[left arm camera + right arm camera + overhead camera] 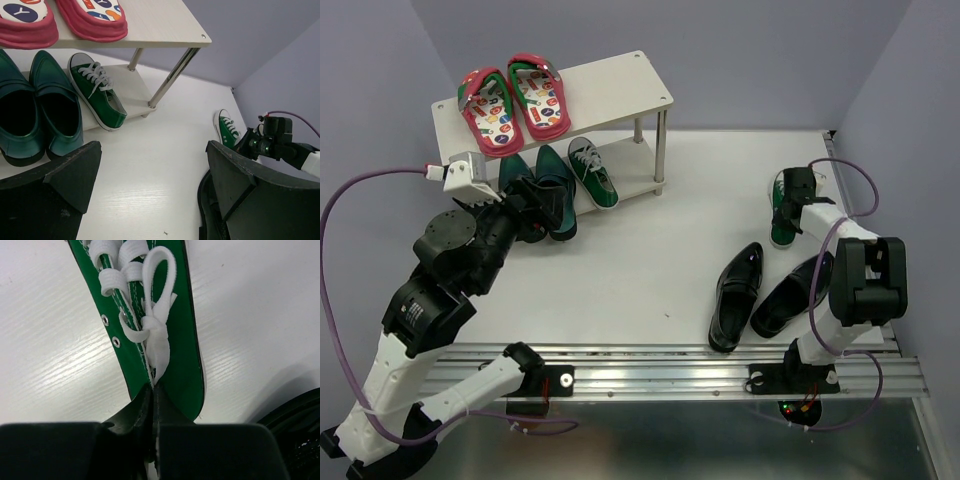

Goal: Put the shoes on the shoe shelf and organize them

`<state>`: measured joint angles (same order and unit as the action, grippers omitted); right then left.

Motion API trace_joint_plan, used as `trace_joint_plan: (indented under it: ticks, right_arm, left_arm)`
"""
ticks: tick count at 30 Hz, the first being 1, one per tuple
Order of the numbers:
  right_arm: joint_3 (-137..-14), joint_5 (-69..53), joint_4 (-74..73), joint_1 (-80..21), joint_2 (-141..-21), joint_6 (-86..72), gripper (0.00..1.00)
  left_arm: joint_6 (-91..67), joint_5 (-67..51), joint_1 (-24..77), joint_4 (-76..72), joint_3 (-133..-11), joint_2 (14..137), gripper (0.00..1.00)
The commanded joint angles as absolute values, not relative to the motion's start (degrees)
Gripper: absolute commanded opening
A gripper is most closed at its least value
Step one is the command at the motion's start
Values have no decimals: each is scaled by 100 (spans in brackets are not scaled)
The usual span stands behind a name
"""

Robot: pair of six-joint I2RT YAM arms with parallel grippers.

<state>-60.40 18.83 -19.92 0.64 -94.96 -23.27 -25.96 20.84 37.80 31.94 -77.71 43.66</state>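
Note:
The shoe shelf (620,85) stands at the back left. On its lower board rest the teal shoes (552,185) and one green sneaker (592,172), also seen in the left wrist view as the teal pair (40,115) and the sneaker (97,92). My left gripper (155,185) hangs open high above the table, holding nothing. At the right, the other green sneaker (180,340) lies on the table, and my right gripper (152,390) is shut on the edge of its opening by the laces. Two black dress shoes (735,295) lie near the front right.
Red flip-flops (510,100) fill the left half of the shelf's top board. The black shoes sit between the right arm's base and the table's middle. The side walls stand close on both sides.

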Motion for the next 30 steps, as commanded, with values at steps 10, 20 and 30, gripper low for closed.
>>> trace_joint_plan:
  ticks: [10, 20, 30]
  right_arm:
    - [-6257, 1187, -2320, 9, -7841, -2250, 1]
    - [-6733, 756, -3287, -1131, -6689, -2583, 1]
    - [-6618, 1291, -3533, -3715, -6801, -3243, 1]
  left_arm:
    - [-2531, 2030, 3788, 2804, -7682, 4377, 97]
    - [-2540, 2223, 3788, 2856, -7690, 4377, 97]
    - [-2470, 2496, 3788, 2900, -7805, 4315, 97]
